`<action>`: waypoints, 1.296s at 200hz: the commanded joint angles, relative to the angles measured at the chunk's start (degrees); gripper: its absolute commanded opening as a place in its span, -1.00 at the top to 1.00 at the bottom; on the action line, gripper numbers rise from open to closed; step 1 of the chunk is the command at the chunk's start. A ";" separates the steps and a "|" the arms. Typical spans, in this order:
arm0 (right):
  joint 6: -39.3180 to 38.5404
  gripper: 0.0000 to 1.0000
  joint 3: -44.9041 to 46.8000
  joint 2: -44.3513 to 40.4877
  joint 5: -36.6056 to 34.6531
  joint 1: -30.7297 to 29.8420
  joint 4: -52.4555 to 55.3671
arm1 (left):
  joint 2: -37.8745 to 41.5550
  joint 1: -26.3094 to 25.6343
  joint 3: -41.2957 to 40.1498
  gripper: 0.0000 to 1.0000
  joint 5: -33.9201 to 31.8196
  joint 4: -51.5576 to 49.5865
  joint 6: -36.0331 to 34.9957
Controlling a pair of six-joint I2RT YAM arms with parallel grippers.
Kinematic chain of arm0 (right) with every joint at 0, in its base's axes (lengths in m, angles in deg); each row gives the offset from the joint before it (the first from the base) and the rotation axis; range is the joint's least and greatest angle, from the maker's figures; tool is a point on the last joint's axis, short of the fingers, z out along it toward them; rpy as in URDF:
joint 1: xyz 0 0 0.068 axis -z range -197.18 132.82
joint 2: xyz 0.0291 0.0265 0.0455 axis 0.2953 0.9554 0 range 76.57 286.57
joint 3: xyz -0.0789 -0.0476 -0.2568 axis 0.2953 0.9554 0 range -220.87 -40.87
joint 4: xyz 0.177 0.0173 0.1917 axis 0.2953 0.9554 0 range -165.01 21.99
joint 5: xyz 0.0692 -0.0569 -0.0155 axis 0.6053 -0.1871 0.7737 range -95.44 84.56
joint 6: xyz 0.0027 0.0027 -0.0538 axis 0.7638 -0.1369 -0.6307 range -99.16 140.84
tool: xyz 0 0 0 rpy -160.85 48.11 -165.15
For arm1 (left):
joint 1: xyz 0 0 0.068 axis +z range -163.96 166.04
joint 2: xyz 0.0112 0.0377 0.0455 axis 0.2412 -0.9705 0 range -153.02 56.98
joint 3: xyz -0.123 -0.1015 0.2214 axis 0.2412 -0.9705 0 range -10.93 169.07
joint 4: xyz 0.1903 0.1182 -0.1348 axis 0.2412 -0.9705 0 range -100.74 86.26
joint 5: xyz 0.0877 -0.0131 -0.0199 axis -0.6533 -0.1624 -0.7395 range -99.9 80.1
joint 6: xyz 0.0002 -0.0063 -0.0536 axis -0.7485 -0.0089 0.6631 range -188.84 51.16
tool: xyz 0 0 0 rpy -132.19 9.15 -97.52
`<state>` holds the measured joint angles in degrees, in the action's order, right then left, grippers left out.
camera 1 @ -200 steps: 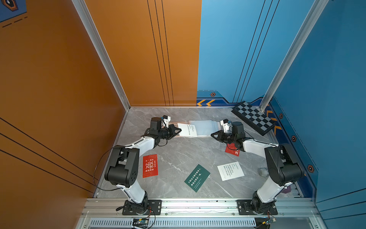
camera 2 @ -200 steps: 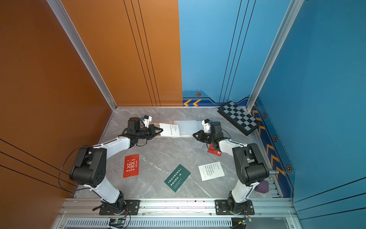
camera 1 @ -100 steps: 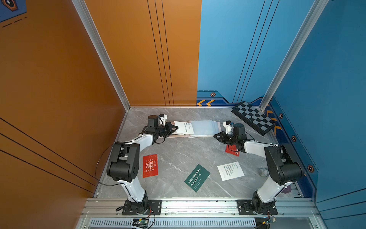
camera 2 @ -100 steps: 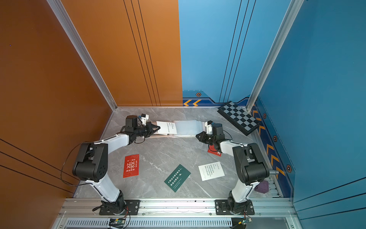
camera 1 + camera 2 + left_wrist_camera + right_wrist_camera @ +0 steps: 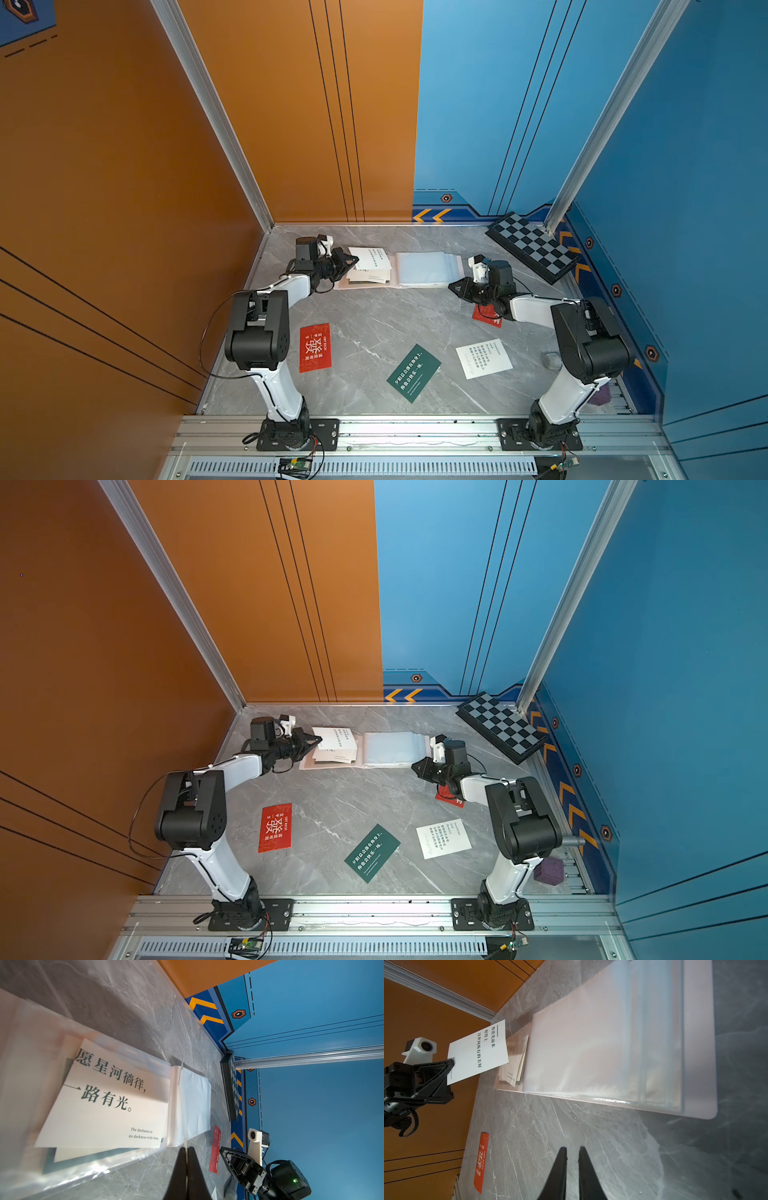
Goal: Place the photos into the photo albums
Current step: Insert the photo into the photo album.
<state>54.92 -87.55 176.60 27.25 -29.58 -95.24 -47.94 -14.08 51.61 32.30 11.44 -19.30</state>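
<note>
Two grippers flank open photo album (image 5: 428, 268) lying by far edge of table (image 5: 374, 316). Left gripper (image 5: 355, 259) pinches white card (image 5: 372, 259) by its edge, card raised over album's left page, where other white cards (image 5: 108, 1105) lie beneath clear film. Right gripper (image 5: 453, 286), fingers slightly parted and empty, sits low just off album's right end. Red card (image 5: 316, 347), green card (image 5: 413, 372), second white card (image 5: 483, 358) lie toward near edge; another red card (image 5: 486, 320) partly under right arm. Checkered board (image 5: 532, 247) at far right corner.
</note>
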 commanded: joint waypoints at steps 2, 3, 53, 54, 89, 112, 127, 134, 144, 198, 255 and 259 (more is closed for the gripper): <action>0.80 0.71 0.88 1.51 -0.87 0.10 -2.31 | -1.38 -0.53 2.99 1.00 -0.14 -0.06 0.26; 0.85 0.70 0.88 1.58 -0.87 0.14 -2.33 | -1.45 -0.56 3.01 1.00 -0.16 -0.06 0.23; 0.88 0.71 0.89 1.89 -1.13 0.15 -2.45 | -4.41 -1.71 5.37 1.00 -0.80 -0.05 -0.13; 0.89 0.71 0.88 1.95 -1.05 0.17 -2.45 | -4.46 -1.76 5.39 1.00 -0.80 -0.01 -0.14; 1.06 0.71 0.79 2.03 -0.79 0.12 -2.59 | -5.97 -2.60 6.47 1.00 -0.88 0.00 -0.70; 1.15 0.71 0.71 2.25 -0.67 0.11 -2.76 | -6.12 -2.78 6.62 1.00 -1.30 -0.05 -1.29; 1.24 0.71 0.71 2.44 -0.61 0.11 -2.84 | -6.01 -2.61 6.54 1.00 -1.59 -0.04 -1.37; 1.32 0.71 0.71 2.43 -0.61 0.11 -2.80 | -5.91 -2.56 6.40 1.00 -1.75 -0.01 -1.44; 1.32 0.71 0.71 2.45 -0.61 0.14 -2.94 | -5.86 -2.52 6.35 1.00 -1.91 0.01 -1.64; 1.50 0.71 0.62 2.80 -0.48 0.11 -3.15 | -5.75 -2.53 5.49 1.00 -3.14 -0.02 -2.26; 1.77 0.71 0.59 3.15 -0.26 0.12 -3.39 | -6.69 -2.78 4.96 1.00 -3.38 -0.05 -3.13; 1.70 0.71 0.61 3.11 -0.26 0.18 -3.36 | -6.76 -2.78 4.92 1.00 -3.39 -0.08 -3.13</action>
<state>55.80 -87.29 179.07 27.27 -29.58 -97.34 -53.52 -16.66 56.68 29.72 11.48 -20.99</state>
